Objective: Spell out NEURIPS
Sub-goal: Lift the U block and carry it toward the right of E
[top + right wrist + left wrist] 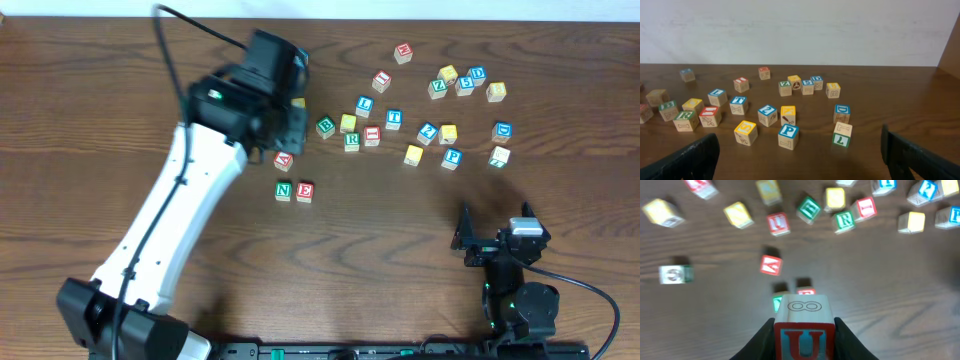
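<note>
From overhead, the left claw hangs over the worktop, with the N cube and E cube side by side just in front of it, and the right claw stands wide. The left wrist view shows the left claw clamped on the red U cube, above those 2 cubes. The right wrist view shows the right claw gaping, with the blue P cube just ahead of it.

In the left wrist view the U cube and the dark left fingers flanking it run off the bottom edge. The cube hides all but slivers of the N cube and E cube. Cubes toward the far edge of the tabletop are blurred, with most letters unreadable. Overhead, the left arm half covers a yellow cube.
</note>
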You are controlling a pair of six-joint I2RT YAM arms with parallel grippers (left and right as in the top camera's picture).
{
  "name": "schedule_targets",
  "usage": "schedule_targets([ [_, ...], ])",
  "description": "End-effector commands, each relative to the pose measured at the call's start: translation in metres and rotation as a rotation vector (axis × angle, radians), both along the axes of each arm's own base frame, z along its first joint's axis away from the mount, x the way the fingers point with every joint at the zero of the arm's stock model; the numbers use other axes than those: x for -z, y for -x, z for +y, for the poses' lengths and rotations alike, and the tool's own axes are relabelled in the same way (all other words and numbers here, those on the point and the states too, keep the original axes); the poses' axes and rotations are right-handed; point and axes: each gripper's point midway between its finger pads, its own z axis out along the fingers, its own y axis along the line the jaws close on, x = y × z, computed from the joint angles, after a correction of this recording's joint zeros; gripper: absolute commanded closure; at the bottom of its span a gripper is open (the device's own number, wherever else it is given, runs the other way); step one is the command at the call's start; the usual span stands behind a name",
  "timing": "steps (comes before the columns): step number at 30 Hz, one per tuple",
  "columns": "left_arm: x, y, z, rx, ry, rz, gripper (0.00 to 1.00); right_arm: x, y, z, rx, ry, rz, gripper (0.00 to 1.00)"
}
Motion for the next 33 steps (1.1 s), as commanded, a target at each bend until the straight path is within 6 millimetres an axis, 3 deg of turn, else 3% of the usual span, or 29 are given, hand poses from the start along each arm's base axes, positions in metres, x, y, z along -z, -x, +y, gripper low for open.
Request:
schedule_targets([
  [1,0.035,0.017,-0.023,0.01,0.002,0.058,0.89,0.001,0.0,-0.001,0.004,0.008,0.002,0.01],
  [10,0.096,0.041,-0.052,0.031,-0.002,0.114,0.89,0.001,0.0,-0.001,0.004,0.008,0.002,0.01],
  [17,0.122,0.057,-0.077,0.074,-0.022,0.156,0.89,0.001,0.0,-0.001,0.004,0.008,0.002,0.01],
  [25,0.16,0.058,-0.107,0.098,-0.031,0.179,0.89,0.001,0.0,-0.001,0.004,0.008,0.002,0.01],
  [33,0.186,0.05,-0.108,0.042,-0.052,0.192,0.89,0.001,0.0,-0.001,0.004,0.008,0.001,0.01],
])
